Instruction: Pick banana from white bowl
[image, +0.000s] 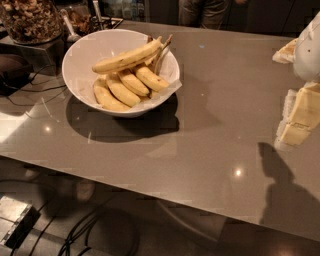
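The white bowl (82, 47) stands on the grey table at the upper left. The banana (127, 58), long, nearly straight and yellow, lies across the top of a bunch of shorter curved bananas (122, 90) inside the bowl, its stem end pointing to the upper right. My gripper (299, 117) hangs at the far right edge of the view, above the table and well to the right of the bowl, holding nothing that I can see. Its shadow falls on the table below it.
A glass jar of brown nuts (30, 20) stands at the back left on a raised block. Dark cables (35, 90) lie left of the bowl. A person (202, 12) stands behind the table. The table's front edge (150, 192) runs diagonally, with floor cables below.
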